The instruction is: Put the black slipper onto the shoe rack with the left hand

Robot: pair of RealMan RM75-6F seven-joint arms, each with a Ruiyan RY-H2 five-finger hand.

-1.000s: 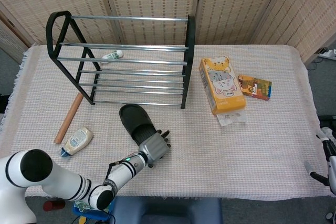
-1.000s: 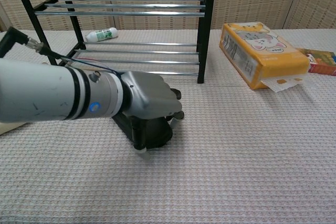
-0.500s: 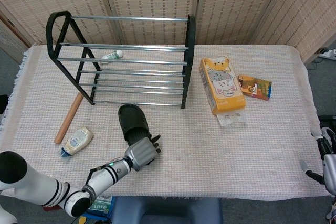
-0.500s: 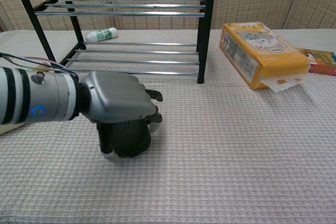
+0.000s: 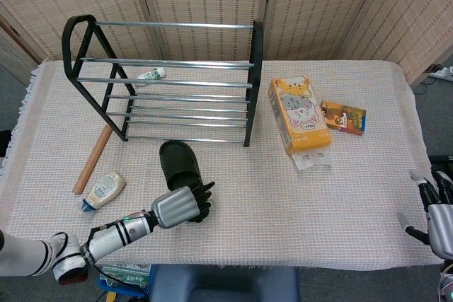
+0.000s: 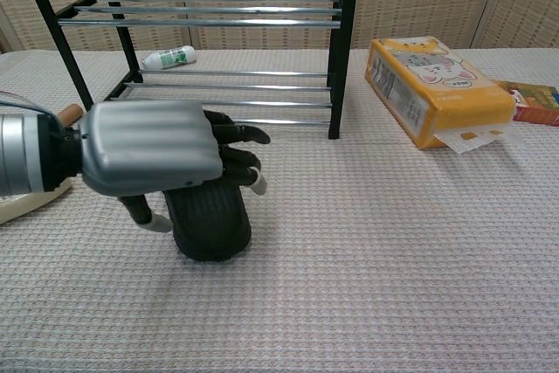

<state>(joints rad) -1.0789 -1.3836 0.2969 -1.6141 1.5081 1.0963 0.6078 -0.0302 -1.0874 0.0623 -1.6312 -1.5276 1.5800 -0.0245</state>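
Note:
The black slipper [image 5: 178,163] lies on the cloth in front of the shoe rack [image 5: 249,83], its toe pointing toward the rack. In the chest view the slipper [image 6: 210,226] sits just under my left hand [image 6: 153,159]. That left hand [image 5: 181,206] hovers over the slipper's near end, fingers stretched out above it and thumb hanging down at its left side, with no grip that I can see. My right hand [image 5: 437,211] is at the table's near right edge, fingers apart and empty. The rack [image 6: 341,50] has bare metal bars.
A small white bottle [image 5: 151,73] lies under the rack. Left of the slipper are a wooden stick [image 5: 93,159] and a squeeze bottle [image 5: 103,190]. An orange tissue box [image 5: 299,114] and a small colourful box [image 5: 343,117] lie to the right of the rack.
The left hand slid left and turned the slipper so that it lies straight toward the rack, then its curled fingers opened out. The right hand moved further into view.

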